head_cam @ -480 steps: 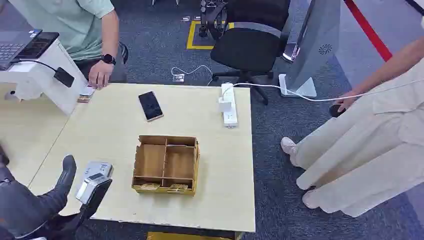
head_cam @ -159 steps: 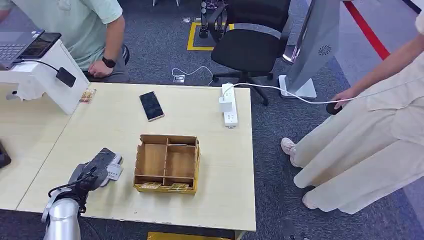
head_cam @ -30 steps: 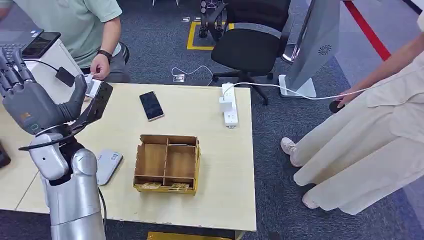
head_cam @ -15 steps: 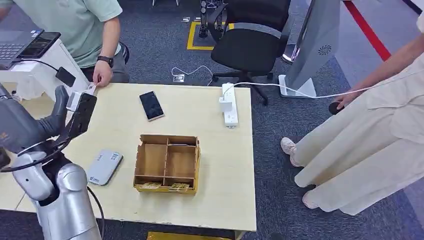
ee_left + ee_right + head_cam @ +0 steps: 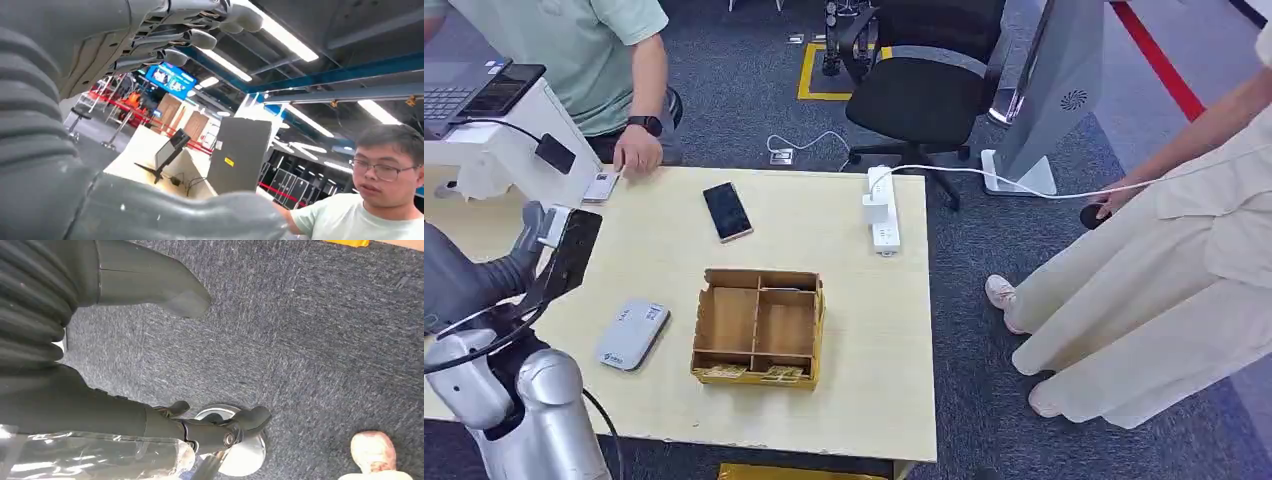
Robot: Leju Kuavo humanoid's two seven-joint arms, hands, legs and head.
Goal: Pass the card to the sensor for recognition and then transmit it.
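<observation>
Blue-grey carpet surrounds the pale table (image 5: 864,400). At its ten o'clock corner the card (image 5: 601,186) lies beside a person's hand (image 5: 637,155). The left hand (image 5: 479,275), fingers (image 5: 200,37) apart, is raised beside its wrist camera (image 5: 571,250); lowering could knock the sensor (image 5: 632,334). Right hand (image 5: 60,315): state unclear.

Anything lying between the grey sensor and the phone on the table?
No. In the head view, bare tabletop runs from the sensor to the phone.
</observation>
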